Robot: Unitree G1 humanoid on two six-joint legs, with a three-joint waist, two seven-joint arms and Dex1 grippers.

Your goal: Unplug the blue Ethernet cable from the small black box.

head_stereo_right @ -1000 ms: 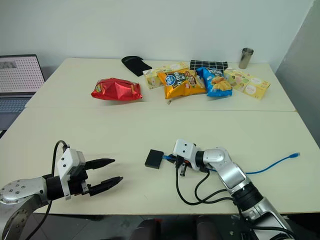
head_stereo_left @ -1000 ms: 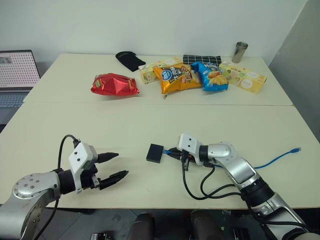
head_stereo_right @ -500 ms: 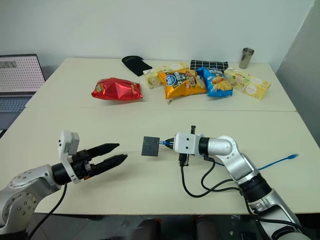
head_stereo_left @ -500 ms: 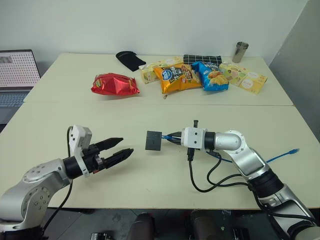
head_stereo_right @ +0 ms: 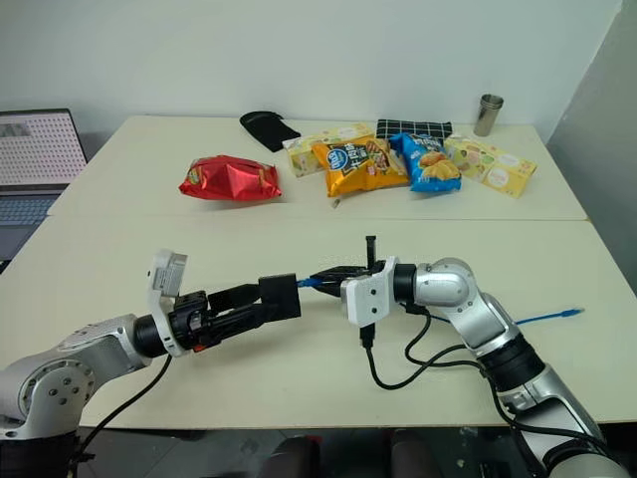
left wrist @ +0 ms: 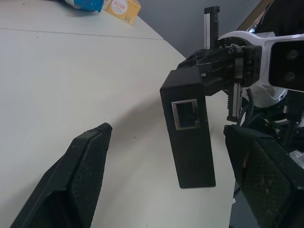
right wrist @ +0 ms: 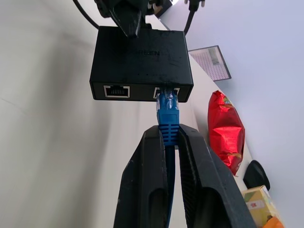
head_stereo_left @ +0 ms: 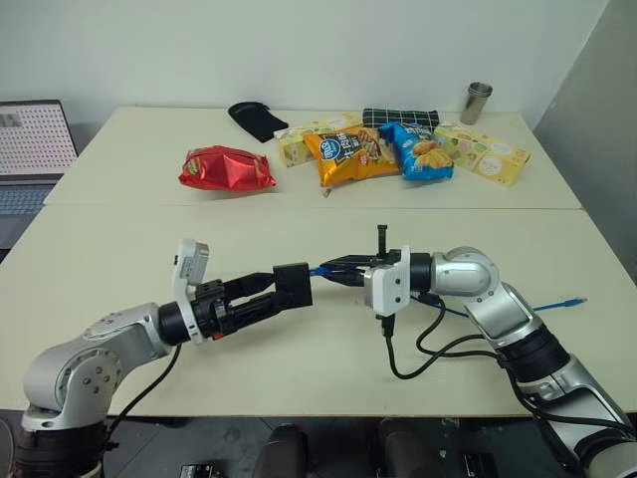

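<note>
The small black box (right wrist: 141, 64) reads "GREEN" in faint letters.

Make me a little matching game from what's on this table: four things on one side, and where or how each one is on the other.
1. blue Ethernet cable
2. small black box
3. red snack bag
4. metal cup

A. between the left gripper's open fingers
B. far right corner of the table
C. plugged in, pinched by the right gripper
D. far side, towards the left

Pairs: 1-C, 2-A, 3-D, 4-B
</note>
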